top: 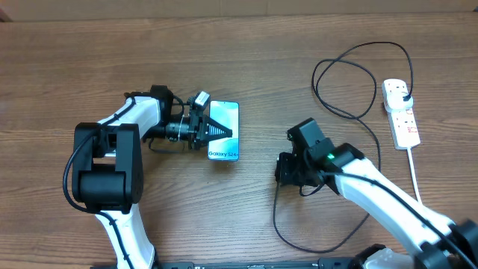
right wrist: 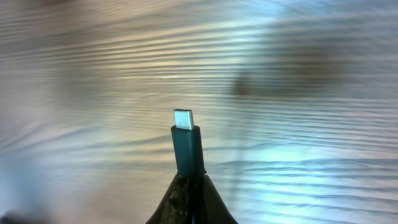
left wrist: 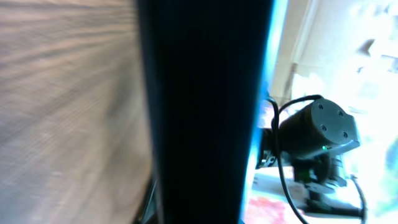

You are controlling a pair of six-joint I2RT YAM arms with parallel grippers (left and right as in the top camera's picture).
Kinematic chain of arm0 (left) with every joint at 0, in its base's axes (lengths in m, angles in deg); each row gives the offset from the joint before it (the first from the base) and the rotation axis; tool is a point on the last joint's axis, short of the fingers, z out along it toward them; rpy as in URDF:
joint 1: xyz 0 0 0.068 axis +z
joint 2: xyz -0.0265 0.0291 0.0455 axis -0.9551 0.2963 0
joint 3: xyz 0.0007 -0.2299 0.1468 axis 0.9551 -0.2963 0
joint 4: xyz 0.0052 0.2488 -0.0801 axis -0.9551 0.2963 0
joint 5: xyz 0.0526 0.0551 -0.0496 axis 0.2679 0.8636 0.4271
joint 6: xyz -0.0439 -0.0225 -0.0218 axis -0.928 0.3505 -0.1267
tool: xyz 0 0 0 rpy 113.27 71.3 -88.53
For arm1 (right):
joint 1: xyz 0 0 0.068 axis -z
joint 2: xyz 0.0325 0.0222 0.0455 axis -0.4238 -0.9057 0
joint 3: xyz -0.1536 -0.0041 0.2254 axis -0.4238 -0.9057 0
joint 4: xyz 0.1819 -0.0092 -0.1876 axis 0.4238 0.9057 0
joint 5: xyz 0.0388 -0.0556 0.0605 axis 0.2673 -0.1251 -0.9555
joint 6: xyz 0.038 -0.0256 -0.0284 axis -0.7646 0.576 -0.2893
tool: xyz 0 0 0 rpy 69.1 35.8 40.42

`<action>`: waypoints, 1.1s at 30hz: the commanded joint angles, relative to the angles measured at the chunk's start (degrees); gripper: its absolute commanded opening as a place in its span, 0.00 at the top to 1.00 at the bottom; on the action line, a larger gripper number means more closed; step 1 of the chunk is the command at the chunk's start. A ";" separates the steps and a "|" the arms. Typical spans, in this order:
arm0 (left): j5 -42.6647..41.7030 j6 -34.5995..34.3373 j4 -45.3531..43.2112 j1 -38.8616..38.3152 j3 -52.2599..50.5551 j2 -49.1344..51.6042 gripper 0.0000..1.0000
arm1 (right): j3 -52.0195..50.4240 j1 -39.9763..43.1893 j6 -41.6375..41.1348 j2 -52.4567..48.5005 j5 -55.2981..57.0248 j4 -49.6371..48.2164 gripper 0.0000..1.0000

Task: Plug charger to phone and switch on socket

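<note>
The phone [top: 225,113] is held up above the left middle of the table, cyan screen up, dark "Galaxy" text at its near end. My left gripper [top: 219,131] reaches in from the left and is shut across the phone. In the left wrist view the phone [left wrist: 205,112] is a wide dark band seen edge-on. My right gripper [top: 283,170] is shut on the charger's connector [right wrist: 184,140], whose metal tip sticks out above the fingers [right wrist: 189,179], a little right of the phone. The black cable [top: 377,161] loops to a black plug [top: 402,93] in the white socket strip [top: 403,119].
The strip's thick white cord [top: 415,175] runs toward the near right edge. The black cable makes one loop at the back [top: 345,82] and another near the front edge [top: 299,243]. Bare wooden tabletop [top: 246,67] lies around them.
</note>
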 commanded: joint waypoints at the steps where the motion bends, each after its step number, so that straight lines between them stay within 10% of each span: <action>1: -7.69 15.34 5.64 1.46 0.48 -2.27 0.96 | 0.11 -0.07 4.96 4.33 -5.88 -0.24 0.96; 33: -7.72 14.99 8.33 2.71 0.48 -2.27 0.96 | -12.83 -20.70 -5.70 7.61 -2.19 -39.43 0.96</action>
